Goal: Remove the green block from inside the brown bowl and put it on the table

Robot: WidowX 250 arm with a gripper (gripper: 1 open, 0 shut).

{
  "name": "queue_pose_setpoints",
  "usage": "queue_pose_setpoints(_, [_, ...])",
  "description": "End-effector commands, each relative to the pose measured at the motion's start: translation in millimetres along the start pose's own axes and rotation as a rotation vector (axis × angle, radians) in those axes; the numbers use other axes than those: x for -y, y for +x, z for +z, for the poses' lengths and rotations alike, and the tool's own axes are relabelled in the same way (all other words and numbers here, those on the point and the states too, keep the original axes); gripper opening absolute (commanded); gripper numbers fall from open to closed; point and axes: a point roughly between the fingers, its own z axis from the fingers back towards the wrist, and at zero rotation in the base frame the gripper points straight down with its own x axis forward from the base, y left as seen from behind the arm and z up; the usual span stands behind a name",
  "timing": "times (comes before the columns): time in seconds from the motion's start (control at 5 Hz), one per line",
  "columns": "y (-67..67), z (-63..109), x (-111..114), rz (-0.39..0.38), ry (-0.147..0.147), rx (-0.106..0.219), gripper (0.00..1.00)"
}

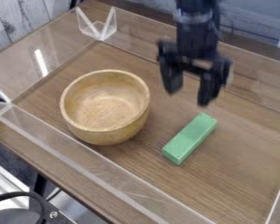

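The green block (189, 138) lies flat on the table (241, 166), to the right of the brown bowl (105, 106) and apart from it. The bowl's hollow shows only bare wood grain. My gripper (191, 87) hangs open in the air above and behind the block, its two dark fingers (171, 77) spread wide with nothing between them. It is blurred from motion.
Clear acrylic walls (60, 153) run along the table's front and left edges. A small clear bracket (98, 24) stands at the back left corner. Bare tabletop lies to the right of the block and behind the bowl.
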Motion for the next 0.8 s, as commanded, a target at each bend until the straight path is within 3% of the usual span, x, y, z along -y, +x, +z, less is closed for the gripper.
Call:
queue_pose_setpoints(0.0, [8.1, 41.2, -12, 0.007, 0.036, 0.082, 1.00])
queue_pose_setpoints(0.2, [4.4, 58.9, -28, 0.016, 0.066, 0.089, 1.00])
queue_pose_setpoints(0.6, [-9.9, 29.7, 0, -0.057, 0.069, 0.059, 1.00])
